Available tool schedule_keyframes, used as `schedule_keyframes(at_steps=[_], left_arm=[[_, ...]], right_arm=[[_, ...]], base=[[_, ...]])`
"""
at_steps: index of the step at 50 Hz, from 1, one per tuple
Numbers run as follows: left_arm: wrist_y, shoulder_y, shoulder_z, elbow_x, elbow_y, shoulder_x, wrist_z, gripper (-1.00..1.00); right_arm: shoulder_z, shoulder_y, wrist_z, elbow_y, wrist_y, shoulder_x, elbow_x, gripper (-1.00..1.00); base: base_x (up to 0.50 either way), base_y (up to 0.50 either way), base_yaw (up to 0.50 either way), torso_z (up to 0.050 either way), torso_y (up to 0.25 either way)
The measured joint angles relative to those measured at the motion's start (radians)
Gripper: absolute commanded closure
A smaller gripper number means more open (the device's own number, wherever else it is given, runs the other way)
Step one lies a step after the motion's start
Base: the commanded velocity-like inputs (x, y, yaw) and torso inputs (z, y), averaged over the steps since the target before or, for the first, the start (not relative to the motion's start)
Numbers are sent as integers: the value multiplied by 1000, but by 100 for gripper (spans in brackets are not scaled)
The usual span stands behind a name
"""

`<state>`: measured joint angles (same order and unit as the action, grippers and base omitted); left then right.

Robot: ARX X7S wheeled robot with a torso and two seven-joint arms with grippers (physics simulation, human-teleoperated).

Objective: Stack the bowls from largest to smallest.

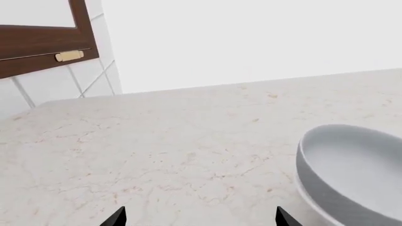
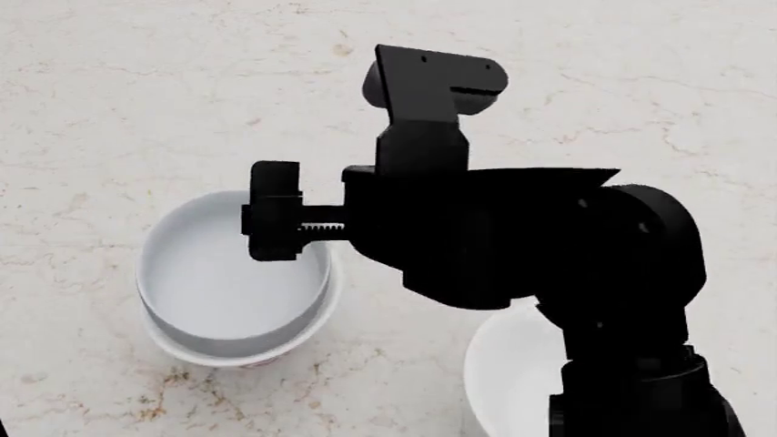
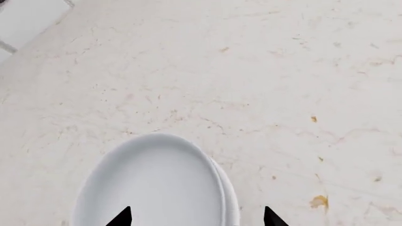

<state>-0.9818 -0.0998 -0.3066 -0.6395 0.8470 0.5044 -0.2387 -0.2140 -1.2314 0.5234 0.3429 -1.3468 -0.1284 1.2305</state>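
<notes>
A pale grey bowl (image 2: 225, 273) sits nested inside a white bowl (image 2: 231, 353) at the left of the head view. A second white bowl (image 2: 510, 373) stands at the lower right, half hidden by my black right arm. My right gripper (image 2: 322, 228) hangs open over the nested pair's right rim. In the right wrist view its tips (image 3: 196, 217) straddle the grey bowl (image 3: 157, 183) and the white rim (image 3: 231, 200), holding nothing. My left gripper (image 1: 201, 219) is open above bare counter, with the grey bowl (image 1: 351, 169) off to one side. It does not show in the head view.
All bowls rest on a cream marble counter (image 2: 146, 91). In the left wrist view a dark wood cabinet door (image 1: 37, 42) with a pale handle (image 1: 69, 55) hangs over a white tiled wall (image 1: 63, 82), beyond the counter's far edge.
</notes>
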Motion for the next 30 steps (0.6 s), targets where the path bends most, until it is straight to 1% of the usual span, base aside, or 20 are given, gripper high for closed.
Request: schedule_keyframes(at_steps=[8,13,20,30], left_arm=[[6,8,-5,-2,-2,3,1,-100],[9,13,-10,-5,-1,5,1,-100],[9,10,-4,-6,-3,5,-4,-100],[12,7,4,-5,-4,7,-9,-100]], right_arm=[[54,45,129,-180,-66,-58,116,-100],[90,74,211,-295,-113,-124,210,-100],[121,112,240,-404,-143,-245,264,-100],[163,154,290,-462,-162,-409,359,-100]], base=[[0,0,0,0,0],[0,0,0,0,0],[0,0,0,0,0],[0,0,0,0,0]])
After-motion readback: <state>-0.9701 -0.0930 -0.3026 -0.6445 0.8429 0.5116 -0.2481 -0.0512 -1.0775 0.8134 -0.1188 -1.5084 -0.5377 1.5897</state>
